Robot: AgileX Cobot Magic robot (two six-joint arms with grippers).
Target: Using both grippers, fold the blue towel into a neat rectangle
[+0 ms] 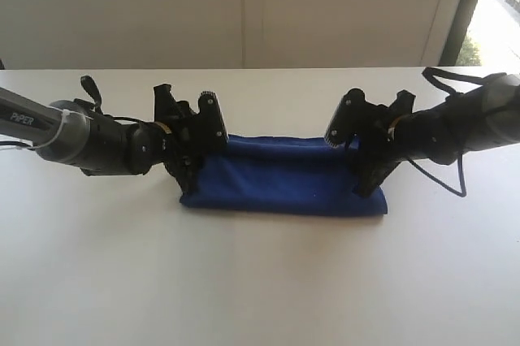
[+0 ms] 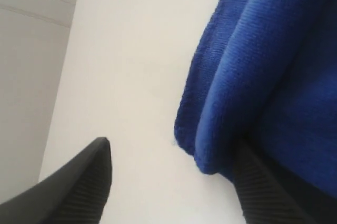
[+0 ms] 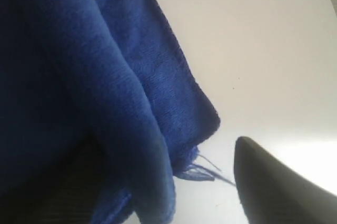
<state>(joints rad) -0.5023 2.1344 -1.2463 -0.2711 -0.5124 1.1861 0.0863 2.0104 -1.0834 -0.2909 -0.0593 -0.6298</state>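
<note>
The blue towel lies folded into a long band across the middle of the white table. My left gripper points down at the towel's left end and my right gripper at its right end. In the left wrist view the left gripper is open, one black finger over bare table and the other over the folded towel. In the right wrist view the right gripper is open too. One finger stands clear of the cloth, with the towel corner and its loose threads lying between it and the other.
A pale wall runs behind the table's far edge, and a dark window frame stands at the back right. Black cables loop off the right arm near the towel's end.
</note>
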